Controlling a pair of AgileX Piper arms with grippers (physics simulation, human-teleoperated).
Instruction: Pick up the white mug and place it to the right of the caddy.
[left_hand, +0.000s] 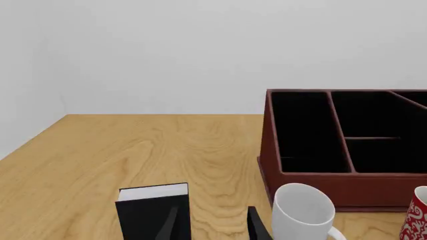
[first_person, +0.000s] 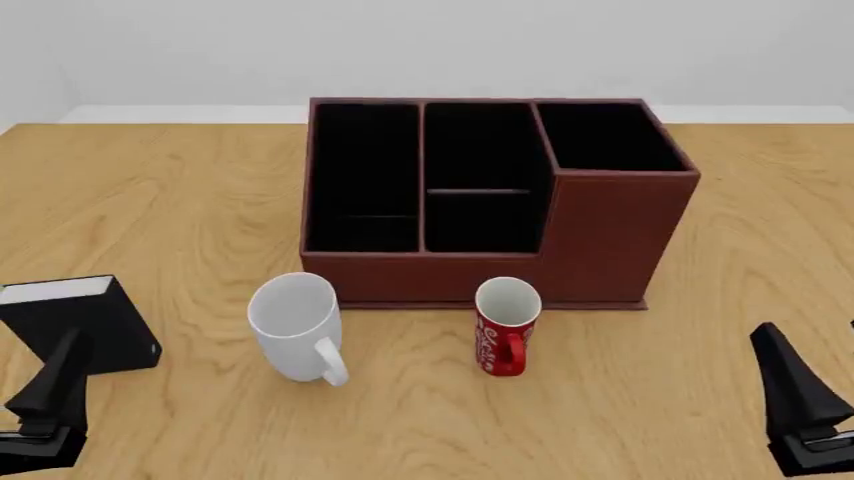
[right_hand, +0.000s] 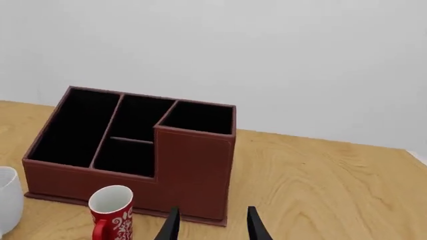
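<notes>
While both grippers' fingers sit spread and empty, the white mug (first_person: 296, 322) stands at the caddy's (first_person: 489, 200) 7 o'clock.

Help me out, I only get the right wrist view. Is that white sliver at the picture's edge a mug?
Observer: Yes. The front view shows the whole white mug. It stands upright in front of the caddy, with its handle toward the arms' side.
Operator: Is anything holding it?
Observer: No. The left claw is open and empty, off to the mug's left and apart from it.
Operator: Is there anything else over there?
Observer: A black box with a white top stands just ahead of that claw, left of the white mug.
</notes>
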